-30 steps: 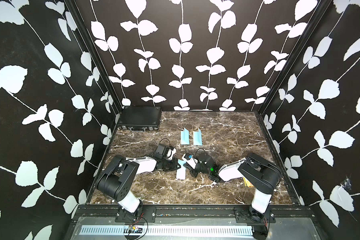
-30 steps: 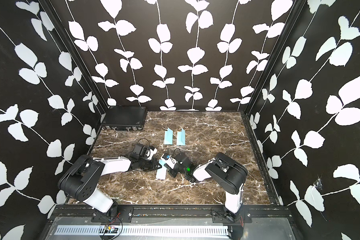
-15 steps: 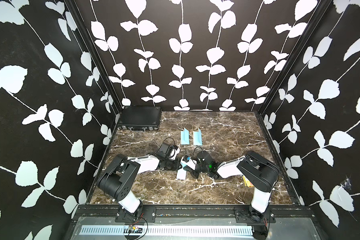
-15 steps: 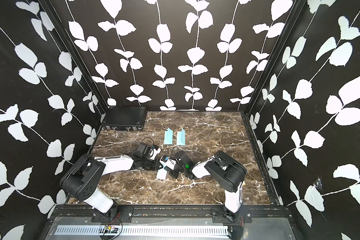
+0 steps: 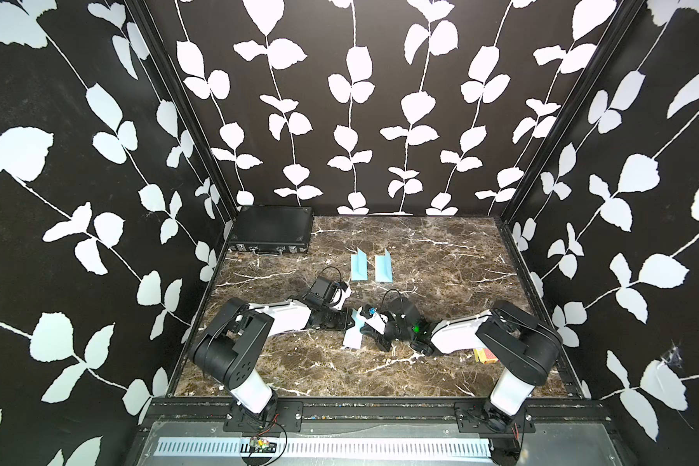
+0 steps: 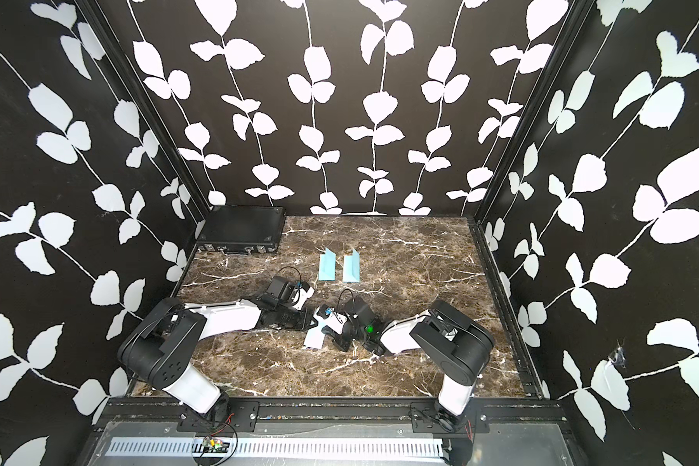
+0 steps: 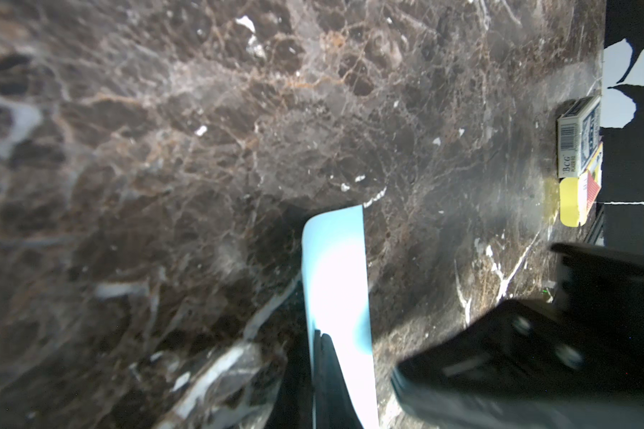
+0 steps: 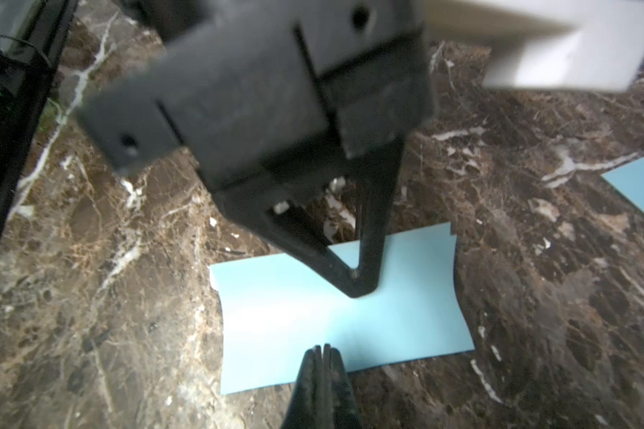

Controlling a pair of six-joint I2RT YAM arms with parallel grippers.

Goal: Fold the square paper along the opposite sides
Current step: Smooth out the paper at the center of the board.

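Paper (image 8: 294, 315): folded, bowed, on desk (image 8: 127, 297).
Left tool (image 8: 359, 284): closed empty, tip pins paper.
Right tool (image 8: 322, 351): closed empty, likely creasing edge.

Left arm (image 5: 283, 318): stretching low toward centre. Left gripper (image 8: 361, 284): angling downward, tips meeting, closed.
Right arm (image 5: 452, 337): stretching low toward centre. Right gripper (image 8: 322, 353): facing its counterpart close by, tips pinching together.

Light-blue paper (image 8: 276, 315) folded, ends seemingly curling, central.
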